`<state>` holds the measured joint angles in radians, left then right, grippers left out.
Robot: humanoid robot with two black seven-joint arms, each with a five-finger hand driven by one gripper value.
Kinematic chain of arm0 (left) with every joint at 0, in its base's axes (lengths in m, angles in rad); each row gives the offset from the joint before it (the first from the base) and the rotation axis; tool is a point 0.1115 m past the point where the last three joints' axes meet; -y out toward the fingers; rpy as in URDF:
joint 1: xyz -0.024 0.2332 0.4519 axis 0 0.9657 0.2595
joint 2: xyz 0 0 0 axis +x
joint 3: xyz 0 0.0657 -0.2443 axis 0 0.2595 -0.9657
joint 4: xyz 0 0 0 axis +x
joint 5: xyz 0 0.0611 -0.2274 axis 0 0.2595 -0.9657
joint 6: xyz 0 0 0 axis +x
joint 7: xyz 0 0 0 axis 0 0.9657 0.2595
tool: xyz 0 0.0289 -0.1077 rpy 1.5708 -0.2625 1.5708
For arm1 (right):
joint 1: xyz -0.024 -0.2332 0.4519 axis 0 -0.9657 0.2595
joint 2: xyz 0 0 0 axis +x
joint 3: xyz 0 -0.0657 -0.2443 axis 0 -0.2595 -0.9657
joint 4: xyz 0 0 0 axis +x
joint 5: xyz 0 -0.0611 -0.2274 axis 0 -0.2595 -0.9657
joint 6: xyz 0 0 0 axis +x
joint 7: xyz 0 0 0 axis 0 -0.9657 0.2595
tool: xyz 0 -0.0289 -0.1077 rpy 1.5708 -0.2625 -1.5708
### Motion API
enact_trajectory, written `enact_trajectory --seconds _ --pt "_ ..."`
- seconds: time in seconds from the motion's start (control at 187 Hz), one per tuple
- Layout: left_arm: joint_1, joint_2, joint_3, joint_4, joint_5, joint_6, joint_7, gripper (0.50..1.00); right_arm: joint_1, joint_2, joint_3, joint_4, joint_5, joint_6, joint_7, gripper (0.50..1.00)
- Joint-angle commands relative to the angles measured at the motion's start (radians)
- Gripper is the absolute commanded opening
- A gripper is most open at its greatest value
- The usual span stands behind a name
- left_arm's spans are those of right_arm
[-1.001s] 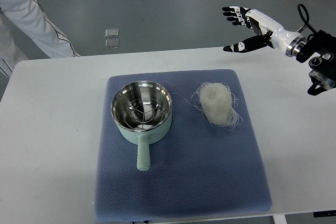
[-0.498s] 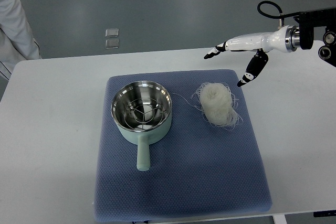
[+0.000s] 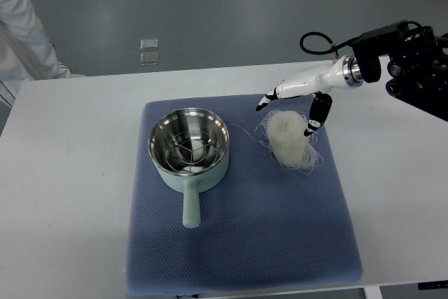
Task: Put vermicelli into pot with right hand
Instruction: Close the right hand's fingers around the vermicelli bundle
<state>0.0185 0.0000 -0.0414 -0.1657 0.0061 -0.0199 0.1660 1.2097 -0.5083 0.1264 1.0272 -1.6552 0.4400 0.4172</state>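
A white bundle of vermicelli point(image 3: 289, 139) lies on the blue mat point(image 3: 245, 243), to the right of the pot. The pale green pot point(image 3: 189, 148) has a steel inside and its handle points toward the near edge. My right hand point(image 3: 288, 111) comes in from the right and hovers just above the far side of the vermicelli. Its fingers point(image 3: 269, 99) are spread on the left of the bundle and the thumb point(image 3: 315, 118) is on the right, holding nothing. The left arm is out of view.
The mat lies on a white table point(image 3: 63, 173). A person in white clothing point(image 3: 21, 26) stands at the far left corner. Grey floor lies beyond the table's far edge.
My right hand has come down and to the left from beyond the table's far right, turned its palm down, and now straddles the top of the vermicelli. The person has shifted left.
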Motion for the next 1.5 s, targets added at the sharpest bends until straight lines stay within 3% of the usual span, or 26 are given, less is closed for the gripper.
enact_trajectory --seconds 0.0,0.235,0.637,0.701,0.899,1.001,1.108,1.22,1.493 --pt "0.000 0.000 0.000 0.000 0.000 0.000 0.000 1.000 -0.018 0.011 -0.031 -0.024 -0.003 -0.030 -0.005 0.928" --pt "0.000 0.000 0.000 0.000 0.000 0.000 0.000 1.000 -0.061 0.059 -0.040 -0.110 -0.025 -0.079 -0.023 0.928" --pt "0.000 0.000 -0.002 0.000 0.000 0.000 0.000 1.000 -0.094 0.093 -0.056 -0.113 -0.037 -0.092 -0.024 0.913" --pt "0.000 0.000 0.000 0.000 0.000 0.000 0.000 1.000 -0.101 0.094 -0.056 -0.113 -0.046 -0.103 -0.024 0.891" --pt "0.000 0.000 0.000 0.000 0.000 0.000 0.000 1.000 -0.102 0.094 -0.056 -0.114 -0.048 -0.109 -0.024 0.740" --pt "0.000 0.000 0.000 0.000 0.000 0.000 0.001 1.000 -0.098 0.094 -0.053 -0.114 -0.048 -0.109 -0.024 0.611" --pt "0.000 0.000 0.000 0.000 0.000 0.000 0.000 1.000 -0.094 0.094 -0.048 -0.114 -0.044 -0.109 -0.024 0.531" --pt "0.000 0.000 0.000 0.000 0.000 0.000 0.000 1.000 -0.090 0.093 -0.037 -0.116 -0.041 -0.110 -0.024 0.515" --pt "0.000 0.000 0.000 0.000 0.000 0.000 0.000 1.000 -0.033 0.085 -0.034 -0.119 -0.011 -0.115 -0.023 0.535"
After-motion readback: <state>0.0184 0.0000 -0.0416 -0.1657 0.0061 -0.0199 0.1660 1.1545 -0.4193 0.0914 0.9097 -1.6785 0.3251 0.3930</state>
